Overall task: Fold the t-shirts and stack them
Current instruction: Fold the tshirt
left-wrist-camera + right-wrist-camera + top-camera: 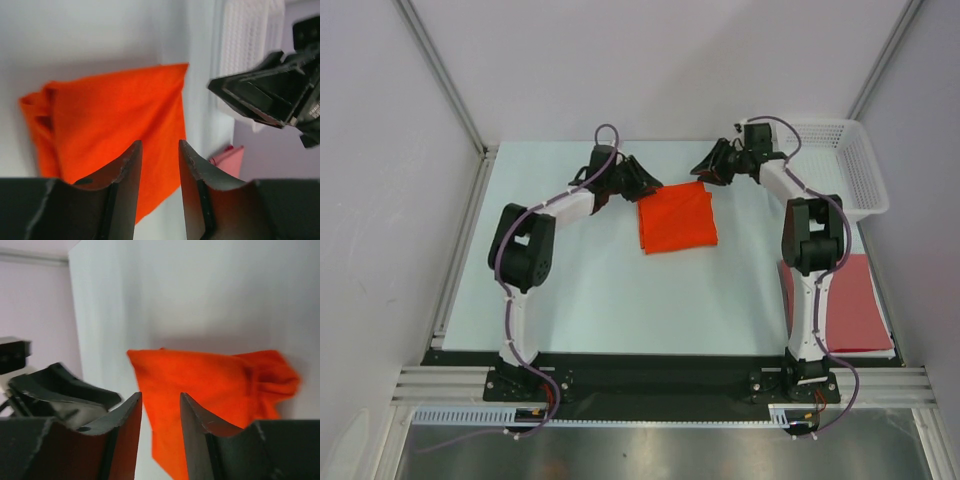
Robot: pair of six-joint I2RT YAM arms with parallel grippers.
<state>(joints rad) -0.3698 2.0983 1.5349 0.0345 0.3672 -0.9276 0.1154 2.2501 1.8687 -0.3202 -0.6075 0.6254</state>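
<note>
The bright orange t-shirt [676, 218] lies folded into a rough square at the table's middle back; it also shows in the left wrist view [115, 130] and the right wrist view [210, 390]. The dull brick-red t-shirt [850, 300] lies flat at the right front, partly under the right arm; a corner shows in the left wrist view [227, 160]. My left gripper [645, 180] hovers at the orange shirt's back left corner, jaws slightly apart and empty [160, 150]. My right gripper [705, 165] hovers at its back right corner, jaws slightly apart and empty [161, 400].
A white plastic lattice basket [855, 165] stands at the back right corner, also seen in the left wrist view [245, 40]. White walls close in the back and sides. A metal rail [650, 385] runs along the front edge by the arm bases.
</note>
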